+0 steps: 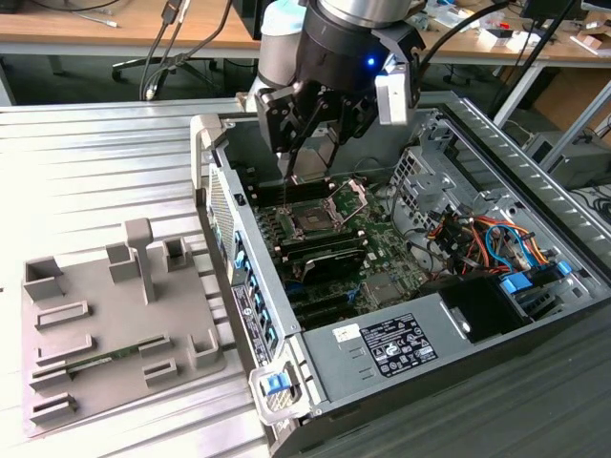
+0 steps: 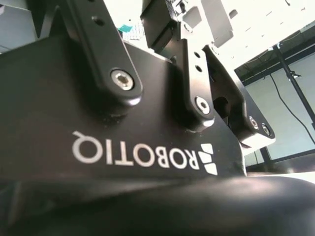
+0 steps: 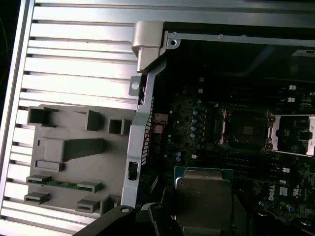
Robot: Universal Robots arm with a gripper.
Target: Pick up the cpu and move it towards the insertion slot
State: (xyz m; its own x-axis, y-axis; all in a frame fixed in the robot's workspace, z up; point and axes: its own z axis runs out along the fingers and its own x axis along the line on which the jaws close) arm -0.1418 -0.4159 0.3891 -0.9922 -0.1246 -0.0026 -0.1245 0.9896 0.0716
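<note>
The cpu (image 3: 203, 194), a thin square chip with a pale metal top and a green edge, hangs in my gripper (image 3: 203, 216), which is shut on it. In the exterior view the gripper (image 1: 310, 174) is over the open computer case, with the cpu (image 1: 310, 164) held well above the motherboard. The insertion slot (image 1: 315, 220) lies lower down, further back and to the right of it, dark in the centre with a silver frame. Its retaining plate (image 1: 351, 198) stands hinged open. In the first wrist view the slot (image 3: 244, 129) is a short way off from the chip.
A grey fixture plate (image 1: 115, 324) with upright blocks lies at the exterior view's left on the ribbed metal table, a green memory stick (image 1: 94, 361) in it. The case wall (image 1: 234, 258) stands between the two. Coloured cables (image 1: 487, 239) and a power supply (image 1: 401, 348) fill the case's right.
</note>
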